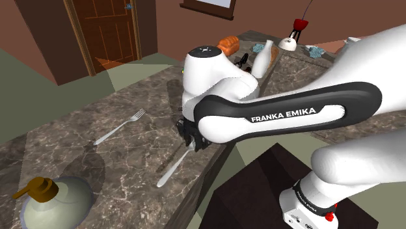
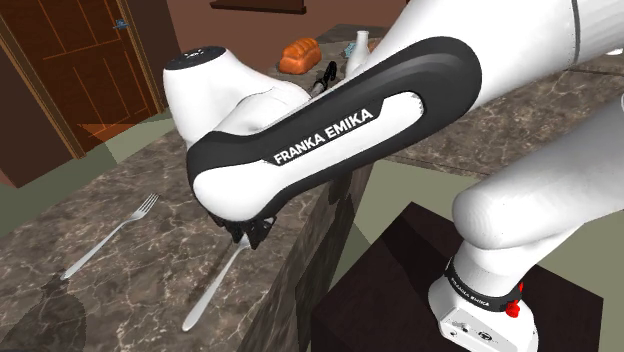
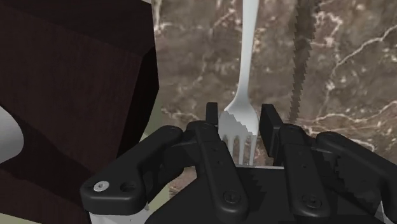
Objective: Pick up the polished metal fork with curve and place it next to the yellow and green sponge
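The end effector [image 3: 240, 118] is hanging low over the dark marbled desk [image 1: 130, 91], close to the edge nearest the dark stand [image 1: 260, 188], with the white arm bending down over it. It is standing narrowed: in the wrist view its two black fingers [image 3: 212, 118] are pressing in on either side of the head of the silvery fork [image 3: 247, 57], with the tines pointing back toward the hand and the handle running straight away from it over the marble. In the shoulder view this fork is stretching from under the end effector toward the lower left, along the desk's edge; I cannot tell whether it is lying on the surface or sitting just clear of it. The other fork [image 1: 120, 128] is lying well apart on the desk, toward the shoulder view's left. A grey dome with a brown handle [image 1: 55, 195] is sitting at that view's lower left corner.
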Tool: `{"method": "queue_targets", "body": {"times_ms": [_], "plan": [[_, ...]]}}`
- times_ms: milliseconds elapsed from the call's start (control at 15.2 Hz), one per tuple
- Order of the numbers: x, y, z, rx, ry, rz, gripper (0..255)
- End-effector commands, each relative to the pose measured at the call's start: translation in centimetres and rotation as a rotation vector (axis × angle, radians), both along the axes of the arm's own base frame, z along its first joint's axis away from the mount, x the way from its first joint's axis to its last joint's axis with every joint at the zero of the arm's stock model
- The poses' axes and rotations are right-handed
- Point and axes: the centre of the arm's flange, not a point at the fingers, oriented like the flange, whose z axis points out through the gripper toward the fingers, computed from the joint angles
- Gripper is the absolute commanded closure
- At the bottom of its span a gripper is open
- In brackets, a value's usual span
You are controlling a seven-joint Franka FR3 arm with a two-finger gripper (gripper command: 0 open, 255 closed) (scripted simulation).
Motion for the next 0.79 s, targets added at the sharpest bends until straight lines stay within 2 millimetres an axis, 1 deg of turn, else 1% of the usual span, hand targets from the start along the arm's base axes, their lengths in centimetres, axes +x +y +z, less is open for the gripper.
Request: {"method": "queue_targets", "body": {"times_ms": [0, 396, 726], "plan": [[0.0, 0.0, 1.1, 0.000, 0.000, 0.000, 255], [0.0, 0.0, 4.2, 0.000, 0.000, 0.000, 255], [4.4, -4.9, 4.2, 0.000, 0.000, 0.000, 255]]}}
